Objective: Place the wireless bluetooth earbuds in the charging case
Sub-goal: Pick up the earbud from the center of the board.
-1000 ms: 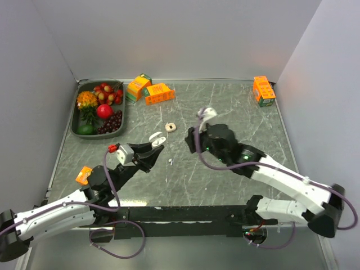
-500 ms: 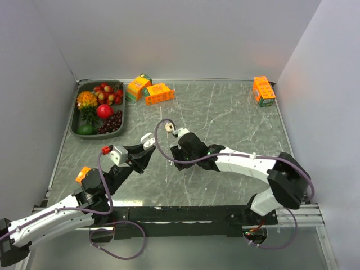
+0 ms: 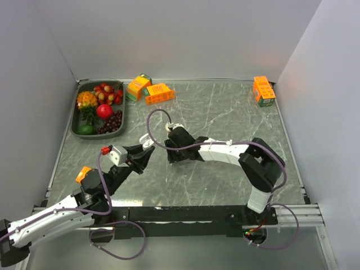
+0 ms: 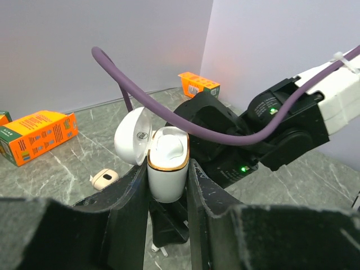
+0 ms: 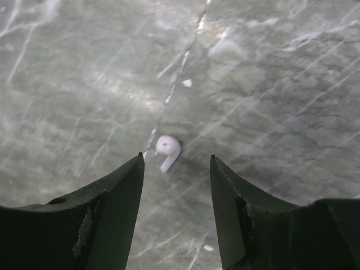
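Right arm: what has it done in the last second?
It swung left and down; the right pincer, open, is now over an earbud on the table. The left pincer shifted slightly left, still gripping the open charging case. Fruit tray and orange boxes stayed put.

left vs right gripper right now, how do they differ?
The left gripper is shut on the charging case, upright, lid open; the right gripper is open, holding nothing. Left sits clear of the table; right hangs low over an earbud lying on it. Both have dark fingers.
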Robot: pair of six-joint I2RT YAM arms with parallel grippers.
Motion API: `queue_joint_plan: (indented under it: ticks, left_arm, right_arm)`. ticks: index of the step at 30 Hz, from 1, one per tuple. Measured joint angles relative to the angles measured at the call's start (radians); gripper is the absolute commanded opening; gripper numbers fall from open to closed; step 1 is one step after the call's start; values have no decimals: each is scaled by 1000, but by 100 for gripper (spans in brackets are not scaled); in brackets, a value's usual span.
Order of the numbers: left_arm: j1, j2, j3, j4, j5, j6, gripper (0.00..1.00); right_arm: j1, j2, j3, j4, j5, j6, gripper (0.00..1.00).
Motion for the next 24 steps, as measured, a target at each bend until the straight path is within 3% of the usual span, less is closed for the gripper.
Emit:
queue_joint_plan:
  ticks: [17,24]
  left_arm:
    - [0,-4,0,-17,-17,-1,1]
    - [0,-3,0,-17,-17,-3,1]
  right_arm:
    - [-10,87,56,-18,21,61,55]
    - [-7,88,56,-17,21,65,48]
